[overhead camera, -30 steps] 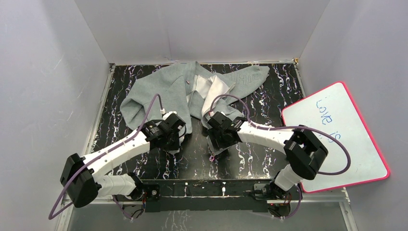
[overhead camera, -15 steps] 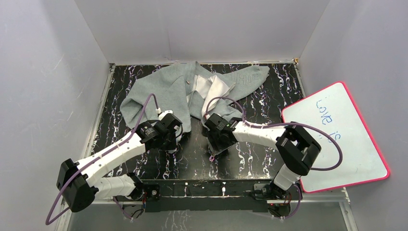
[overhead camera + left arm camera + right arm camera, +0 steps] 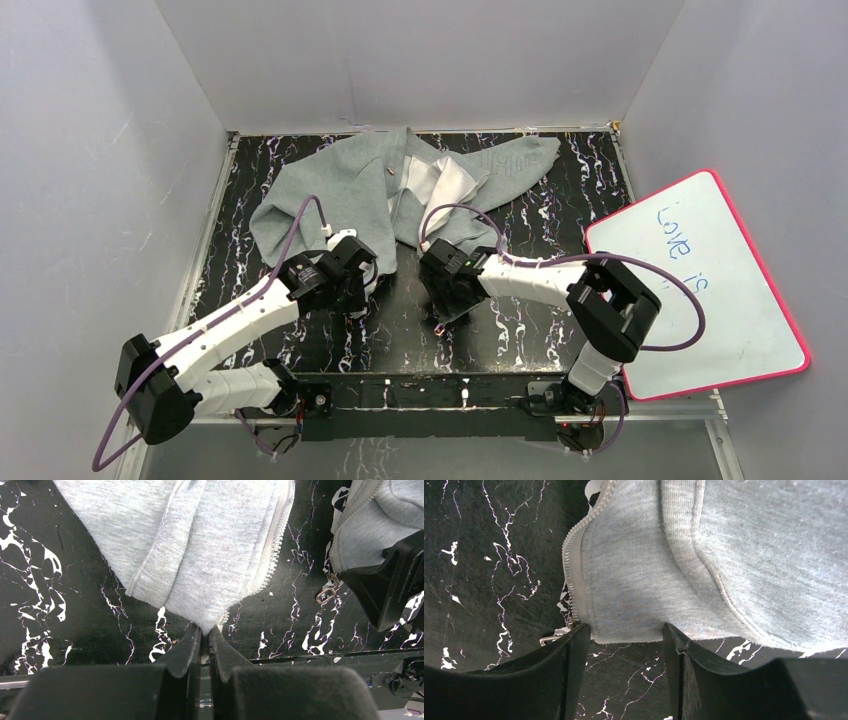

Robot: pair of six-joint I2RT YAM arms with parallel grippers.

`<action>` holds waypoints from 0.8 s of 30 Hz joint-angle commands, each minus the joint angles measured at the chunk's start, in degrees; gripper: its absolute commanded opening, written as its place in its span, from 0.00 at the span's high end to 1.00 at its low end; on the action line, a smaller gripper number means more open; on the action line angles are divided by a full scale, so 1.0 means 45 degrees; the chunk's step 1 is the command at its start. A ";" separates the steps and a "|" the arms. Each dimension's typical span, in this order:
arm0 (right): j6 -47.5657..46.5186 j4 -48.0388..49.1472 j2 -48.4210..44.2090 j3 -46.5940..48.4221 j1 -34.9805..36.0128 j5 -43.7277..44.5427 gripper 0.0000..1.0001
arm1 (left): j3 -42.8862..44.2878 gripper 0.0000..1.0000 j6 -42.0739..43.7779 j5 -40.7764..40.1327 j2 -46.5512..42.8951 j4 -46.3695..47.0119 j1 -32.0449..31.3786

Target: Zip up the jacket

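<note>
The light grey jacket [image 3: 340, 190] lies spread open at the back of the black marbled table, white lining showing in the middle. My left gripper [image 3: 205, 630] is shut on the bottom corner of one front panel [image 3: 215, 555], whose zipper teeth [image 3: 276, 545] run up its right edge. My right gripper [image 3: 624, 635] is open, its fingertips [image 3: 579, 632] straddling the hem of the other panel [image 3: 634, 580], beside that panel's zipper teeth [image 3: 570, 580] and metal pull tab [image 3: 548, 640]. The left wrist view also shows this pull tab [image 3: 326, 594]. From above, the left gripper [image 3: 365, 292] and right gripper [image 3: 448, 302] sit side by side.
A pink-framed whiteboard [image 3: 700, 280] with blue writing leans at the right, off the table. Grey walls close in the back and both sides. The table's near rail [image 3: 430, 385] runs just in front of both grippers.
Both arms have shifted slightly left. The right jaws have narrowed a little around the hem. The left grip is unchanged.
</note>
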 commanded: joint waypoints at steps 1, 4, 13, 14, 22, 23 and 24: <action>0.0099 0.0209 0.0252 0.0395 0.0087 0.0164 0.37 | -0.0093 1.00 -0.0079 -0.0346 -0.0381 -0.0209 0.0080; 0.0155 0.0224 0.0350 0.0223 0.0148 0.0267 0.38 | -0.0129 1.00 -0.0101 -0.0330 -0.0417 -0.0221 0.0084; 0.0701 0.0484 0.0812 -0.0709 0.0512 0.0229 0.56 | -0.0154 1.00 -0.0016 -0.0344 -0.0418 -0.0226 0.0085; 0.0768 0.0525 0.0844 -0.0780 0.0565 0.0221 0.60 | -0.0135 1.00 -0.0023 -0.0347 -0.0415 -0.0244 0.0076; 0.1010 0.0443 0.0971 -0.0717 0.0746 0.0202 1.00 | -0.0054 1.00 0.0015 -0.0405 -0.0515 -0.0383 0.0100; 0.1024 0.0373 0.0927 -0.0622 0.0734 0.0203 1.00 | -0.0037 1.00 0.0009 -0.0405 -0.0532 -0.0383 0.0096; 0.1067 0.0306 0.0871 -0.0523 0.0744 0.0235 1.00 | -0.0035 1.00 -0.0016 -0.0388 -0.0537 -0.0383 0.0090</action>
